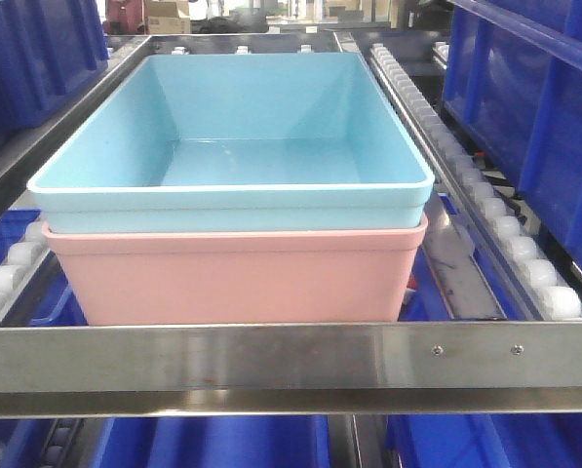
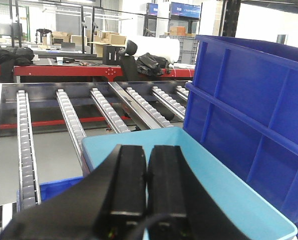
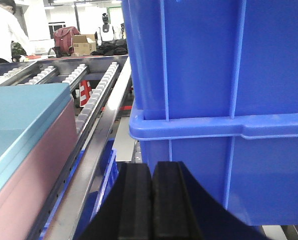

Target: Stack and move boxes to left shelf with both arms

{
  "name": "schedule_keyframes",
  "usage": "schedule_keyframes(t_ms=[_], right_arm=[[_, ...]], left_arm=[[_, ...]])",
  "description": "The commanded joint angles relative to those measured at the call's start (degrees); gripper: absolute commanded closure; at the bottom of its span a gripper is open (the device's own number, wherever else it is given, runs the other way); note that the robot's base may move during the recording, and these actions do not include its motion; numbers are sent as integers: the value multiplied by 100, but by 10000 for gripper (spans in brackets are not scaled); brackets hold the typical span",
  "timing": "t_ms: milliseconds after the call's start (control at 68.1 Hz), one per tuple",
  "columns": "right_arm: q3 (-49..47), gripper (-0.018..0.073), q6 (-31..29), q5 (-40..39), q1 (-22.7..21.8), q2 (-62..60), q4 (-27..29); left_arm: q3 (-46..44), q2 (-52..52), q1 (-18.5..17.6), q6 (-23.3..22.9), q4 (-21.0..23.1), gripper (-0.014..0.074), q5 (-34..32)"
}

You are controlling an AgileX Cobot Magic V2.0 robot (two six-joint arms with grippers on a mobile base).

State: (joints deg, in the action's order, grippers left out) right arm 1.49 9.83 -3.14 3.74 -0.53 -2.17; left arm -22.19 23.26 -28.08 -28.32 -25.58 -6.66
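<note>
The light blue box (image 1: 232, 210) sits nested in the salmon pink box (image 1: 232, 278). The stack rests on the left shelf, just behind its flat steel front bar (image 1: 271, 356) and between the rows of white rollers (image 1: 505, 229). Neither gripper shows in the front view. In the left wrist view my left gripper (image 2: 148, 150) is shut and empty, in front of the light blue box (image 2: 228, 195). My right gripper (image 3: 152, 167) is shut on nothing, to the right of the stack. There the light blue box (image 3: 19, 110) shows over the pink box (image 3: 24, 170).
Tall dark blue storage bins (image 1: 534, 107) stand close on the right of the stack, filling the right wrist view as dark blue bins (image 3: 213, 75). More dark blue bins (image 1: 27, 58) sit at the back left. Further roller lanes (image 2: 69, 115) stretch behind, with workbenches beyond.
</note>
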Motion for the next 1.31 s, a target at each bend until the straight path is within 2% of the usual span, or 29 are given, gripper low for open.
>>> schedule_keyframes(t_ms=[0, 558, 602, 646, 661, 705, 749, 1042, 1116, 1204, 1292], right_arm=[[13, 503, -72, -574, -52, -26, -9], [13, 503, -72, -537, -52, -26, -9], [13, 503, -72, -537, -52, -26, -9], [13, 503, -72, -537, -52, -26, -9], [13, 503, -72, -537, -52, -26, -9], [13, 503, -72, -537, -52, -26, -9], [13, 503, -72, -537, -52, -26, -9], [13, 503, -72, -537, -52, -26, -9], [13, 503, -72, -537, -52, -26, -9], [13, 503, -72, -537, -52, -26, -9], [13, 503, -72, -537, -52, -26, -9]], left_arm=[[-161, 16, -34, -32, 16, 599, -482], [-108, 16, -34, -3, 4, 599, -492], [-68, 16, -20, 288, 223, 599, -480], [7, 1, 17, 990, 848, 599, -455], [38, 2, 34, 1364, 1195, 599, -465], [168, -26, 121, 2037, 1744, 599, -541], [356, -112, 242, 2545, 1935, 599, -608], [1717, -1391, 1661, 2569, 2216, 599, -567], [1933, -1701, 1862, 2569, 2294, 599, -439], [2219, -1982, 2057, 2569, 2604, 599, -411], [2425, -2076, 2178, 2569, 2635, 599, -437]])
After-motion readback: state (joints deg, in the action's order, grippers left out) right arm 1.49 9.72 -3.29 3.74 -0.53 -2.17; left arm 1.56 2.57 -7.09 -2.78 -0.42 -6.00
